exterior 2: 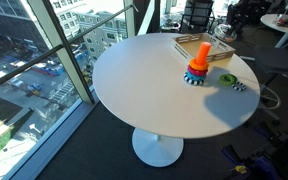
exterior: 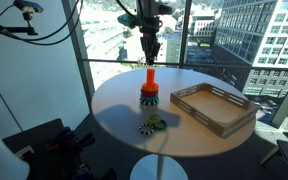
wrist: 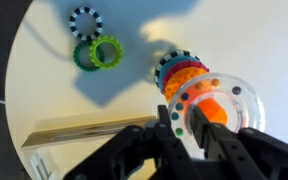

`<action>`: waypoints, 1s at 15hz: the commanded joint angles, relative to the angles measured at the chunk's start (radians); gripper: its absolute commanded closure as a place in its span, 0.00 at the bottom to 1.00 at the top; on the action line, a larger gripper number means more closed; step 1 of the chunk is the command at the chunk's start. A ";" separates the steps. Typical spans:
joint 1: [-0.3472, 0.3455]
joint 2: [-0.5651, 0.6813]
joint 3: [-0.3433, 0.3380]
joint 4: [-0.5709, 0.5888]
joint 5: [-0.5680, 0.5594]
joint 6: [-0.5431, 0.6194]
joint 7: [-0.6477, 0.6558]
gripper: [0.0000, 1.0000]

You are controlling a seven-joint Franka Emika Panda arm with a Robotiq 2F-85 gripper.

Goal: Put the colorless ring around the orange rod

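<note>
My gripper (wrist: 197, 138) grips the colorless ring (wrist: 242, 98) (by its near edge); the orange rod (wrist: 212, 112) stands below and off to one side.

On the round table (exterior: 114, 115) stand one orange rod (exterior: 149, 78) and one wooden tray (exterior: 216, 108). Three loose rings lie near the rod: one black-and-white striped ring (wrist: 74, 22), one darker green ring (wrist: 79, 55) and one lighter green ring (wrist: 108, 40). There is one colorless ring (wrist: 242, 100), and at least two stacked rings (wrist: 174, 65) at the rod's foot.
</note>
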 commanded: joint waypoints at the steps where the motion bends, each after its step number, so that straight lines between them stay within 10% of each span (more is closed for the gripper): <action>1: -0.012 0.068 0.013 0.108 0.035 -0.092 -0.016 0.91; 15: -0.011 0.283 0.020 0.353 0.023 -0.251 0.001 0.90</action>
